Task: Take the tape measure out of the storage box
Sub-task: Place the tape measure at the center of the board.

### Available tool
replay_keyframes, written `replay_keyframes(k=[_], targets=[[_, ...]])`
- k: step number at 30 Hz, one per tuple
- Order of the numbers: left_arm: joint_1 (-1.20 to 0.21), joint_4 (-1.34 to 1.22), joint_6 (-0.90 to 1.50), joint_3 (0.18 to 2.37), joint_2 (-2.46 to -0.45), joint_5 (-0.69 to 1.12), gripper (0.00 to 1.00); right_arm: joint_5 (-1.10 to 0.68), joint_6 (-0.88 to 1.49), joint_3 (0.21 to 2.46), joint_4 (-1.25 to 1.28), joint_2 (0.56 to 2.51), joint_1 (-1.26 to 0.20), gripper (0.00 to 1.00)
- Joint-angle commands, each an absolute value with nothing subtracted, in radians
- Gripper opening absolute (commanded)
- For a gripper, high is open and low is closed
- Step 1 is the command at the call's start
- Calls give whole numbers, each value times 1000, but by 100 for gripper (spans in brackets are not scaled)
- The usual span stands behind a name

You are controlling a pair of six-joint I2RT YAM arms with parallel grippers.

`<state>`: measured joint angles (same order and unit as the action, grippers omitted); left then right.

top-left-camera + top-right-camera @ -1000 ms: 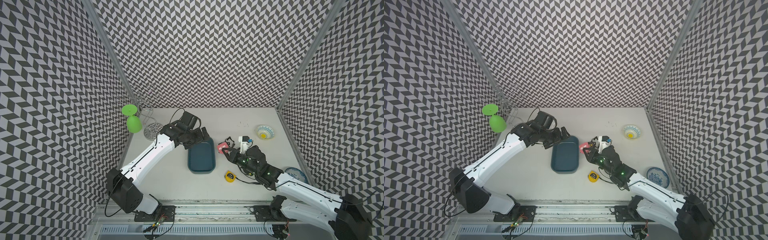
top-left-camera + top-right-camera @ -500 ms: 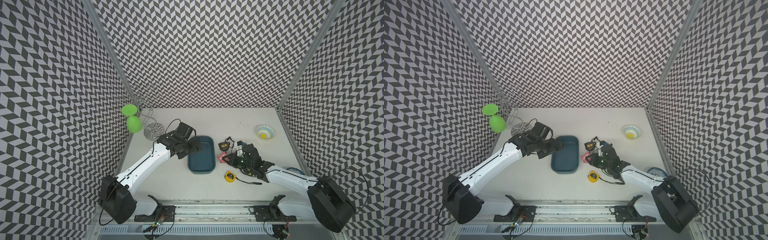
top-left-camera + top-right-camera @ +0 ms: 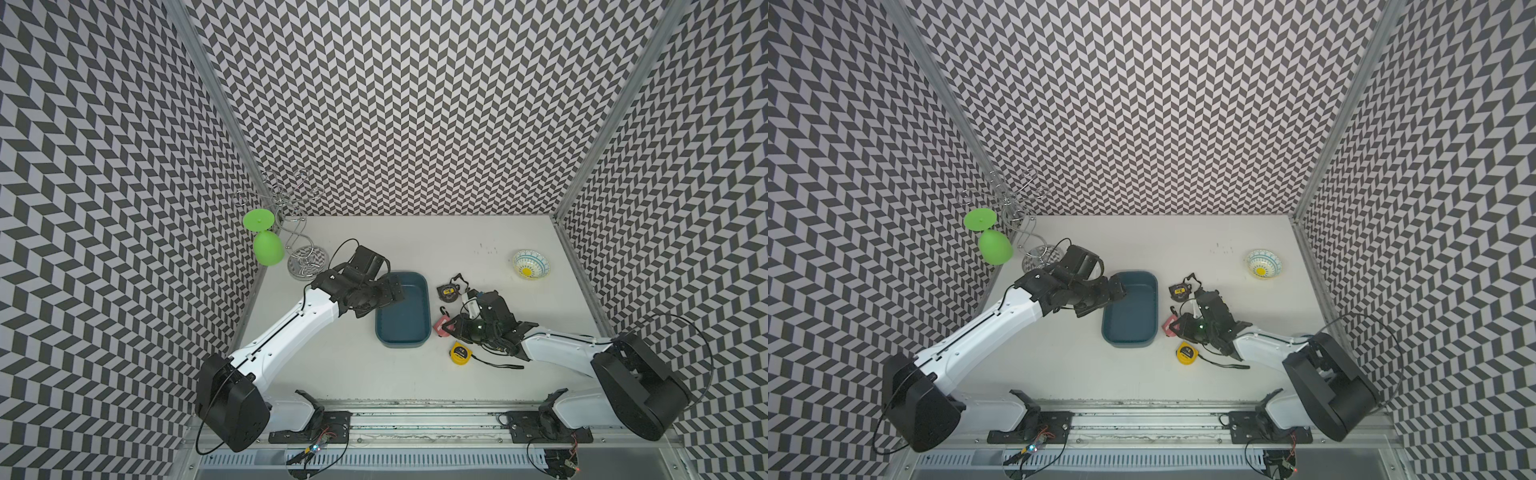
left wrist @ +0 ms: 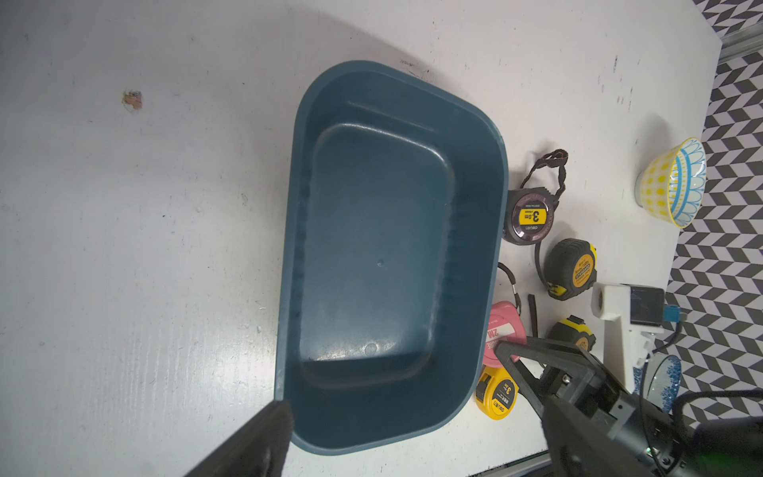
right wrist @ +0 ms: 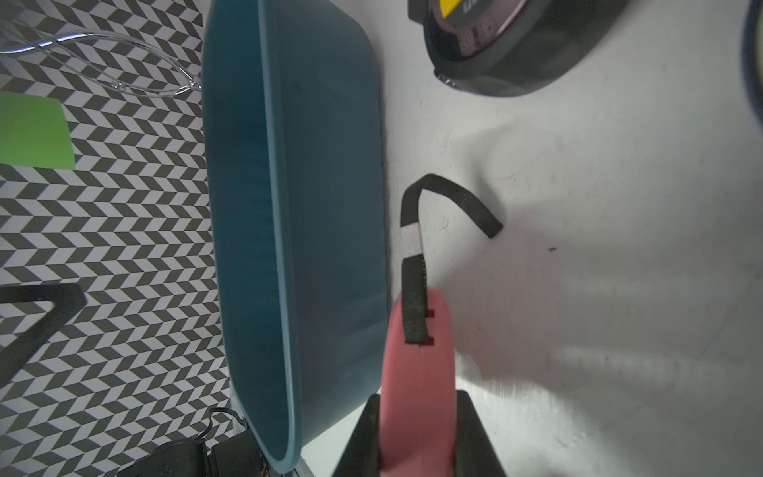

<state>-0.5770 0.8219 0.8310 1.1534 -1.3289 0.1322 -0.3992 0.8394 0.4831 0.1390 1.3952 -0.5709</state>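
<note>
White tabletop (image 4: 124, 247) shows one storage box (image 4: 295, 231), five tape measures (image 4: 529, 217), two bowls (image 4: 671, 181).

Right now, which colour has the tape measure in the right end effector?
Pink. The tape measure shows best in the right wrist view.

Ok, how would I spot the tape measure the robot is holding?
Find the dark teal storage box in the middle of the table. Right beside it, the right gripper pinches a tape measure. It's the only pink one, next to a yellow one and a black one.
</note>
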Motion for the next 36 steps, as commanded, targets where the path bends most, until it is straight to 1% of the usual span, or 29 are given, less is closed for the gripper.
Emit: replay_keyframes(k=[1, 3, 5, 7, 17, 23, 27, 29, 32, 36], targets=[[-572, 803, 834, 1143, -1299, 121, 100, -383, 824, 503, 148, 1395, -566, 24], [-572, 807, 832, 1140, -1294, 118, 100, -368, 819, 508, 122, 1388, -566, 32], [-572, 809, 830, 1137, -1287, 114, 100, -350, 813, 514, 87, 1374, -566, 42], [-573, 813, 824, 1132, -1279, 108, 100, -338, 806, 518, 60, 1356, -566, 48], [-555, 756, 750, 1067, -1185, 56, 100, -248, 744, 588, -134, 1245, -567, 64], [-505, 695, 649, 984, -1125, -8, 100, -163, 676, 637, -227, 1169, -566, 79], [-481, 584, 552, 895, -1071, -108, 100, -75, 629, 659, -237, 1115, -566, 98], [-479, 507, 501, 836, -1037, -169, 100, -17, 599, 659, -219, 1097, -565, 100], [-460, 369, 412, 745, -983, -200, 100, 43, 537, 662, -188, 1077, -542, 100], [-427, 248, 311, 675, -977, -234, 100, 69, 458, 668, -138, 1088, -454, 100]])
